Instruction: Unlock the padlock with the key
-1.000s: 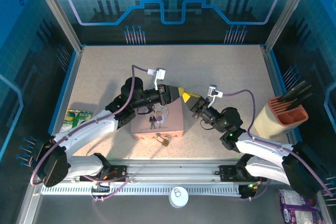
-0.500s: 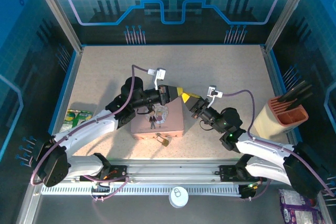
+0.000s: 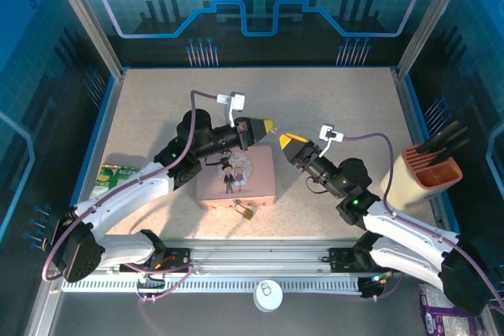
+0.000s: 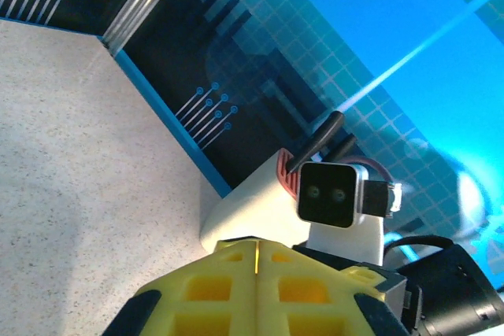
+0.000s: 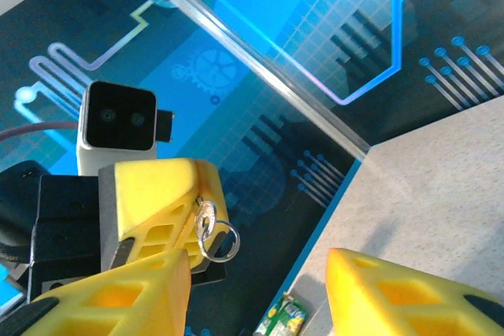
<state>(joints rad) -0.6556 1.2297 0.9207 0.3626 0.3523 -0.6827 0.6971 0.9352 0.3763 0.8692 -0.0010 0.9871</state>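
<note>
The small brass padlock (image 3: 247,212) hangs at the front edge of the pink tin (image 3: 256,186), near the table's front. My left gripper (image 3: 266,126) hovers above the tin's far edge, shut on the key. In the right wrist view the key's silver bow (image 5: 205,218) and its ring (image 5: 223,243) stick out from the left gripper's yellow fingertips (image 5: 169,194). In the left wrist view the left gripper (image 4: 257,261) has its fingers pressed together. My right gripper (image 3: 290,142) stands open a short gap to the right of the left one, nothing between its fingers (image 5: 118,297).
A beige holder (image 3: 421,175) with dark utensils stands at the right edge. A green packet (image 3: 114,179) lies by the left wall. A white round cap (image 3: 268,297) sits below the front rail. Blue walls enclose the table.
The two grippers were tip to tip; the right one has opened and drawn back to the right. The left one has shut and lifted slightly, keeping the key.
</note>
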